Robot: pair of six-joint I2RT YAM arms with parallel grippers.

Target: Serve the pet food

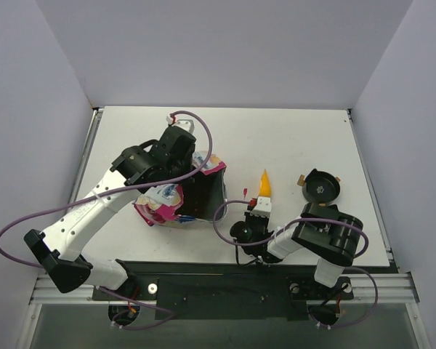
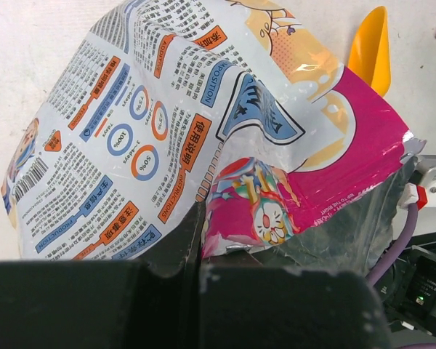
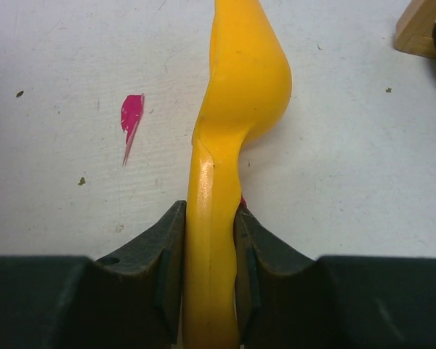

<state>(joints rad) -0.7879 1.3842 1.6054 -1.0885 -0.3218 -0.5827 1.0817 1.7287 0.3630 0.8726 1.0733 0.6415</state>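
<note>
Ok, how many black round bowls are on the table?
1: a black round bowl on the white table's right side. The dark shape beside the pink printed plastic bag is not another.

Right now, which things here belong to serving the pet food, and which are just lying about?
Belongs to the job:
pink-and-blue printed plastic bag, in left tool
yellow plastic scoop, in right tool
round black bowl

Lying about:
small pink fleck
</note>
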